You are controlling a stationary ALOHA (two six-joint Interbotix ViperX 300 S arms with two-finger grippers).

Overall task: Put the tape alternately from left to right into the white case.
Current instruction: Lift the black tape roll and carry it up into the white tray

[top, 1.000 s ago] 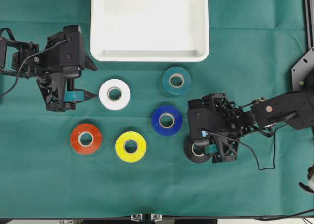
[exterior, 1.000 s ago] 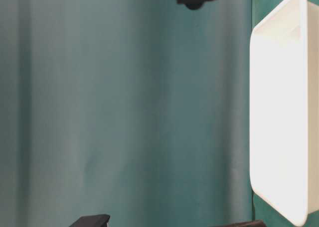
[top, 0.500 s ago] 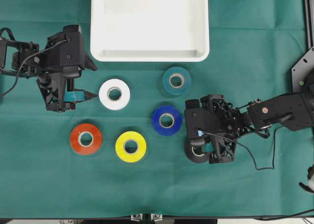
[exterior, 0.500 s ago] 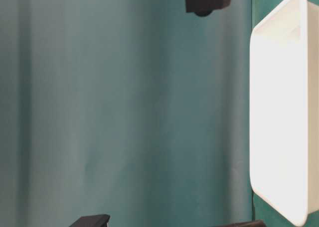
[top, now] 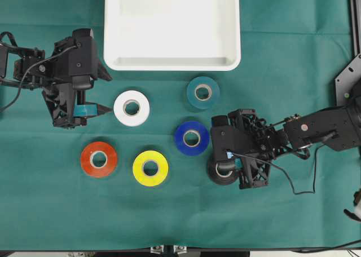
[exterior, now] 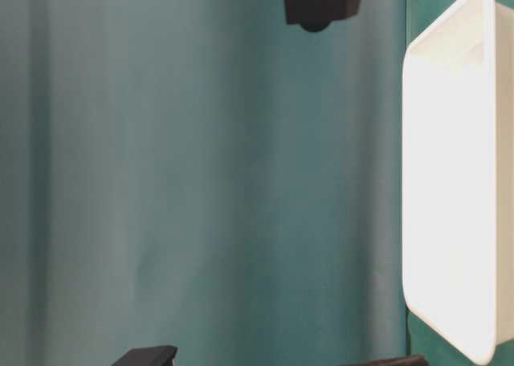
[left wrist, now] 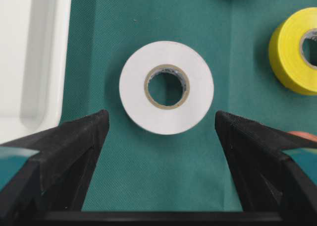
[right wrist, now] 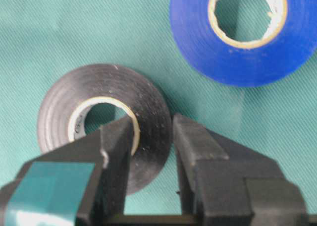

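The white case (top: 172, 63) lies at the top middle of the green cloth, with nothing in it. My right gripper (top: 225, 165) is shut on the black tape (top: 212, 171). In the right wrist view one finger (right wrist: 116, 151) sits inside the black tape's (right wrist: 64, 102) core and the other presses its outer wall. My left gripper (top: 108, 93) is open, just left of the white tape (top: 131, 119). In the left wrist view the white tape (left wrist: 133, 82) lies flat ahead of the wide-apart fingers (left wrist: 74, 141), untouched.
Loose rolls lie flat on the cloth: teal (top: 192, 93), blue (top: 180, 137) close beside the right gripper, yellow (top: 139, 168) and red (top: 87, 159). The case's rim (left wrist: 49, 62) is near my left finger. A cable (top: 293, 178) trails from the right arm.
My right gripper has gone from open to shut on the black tape and has shifted slightly left with it. The left arm has not moved.
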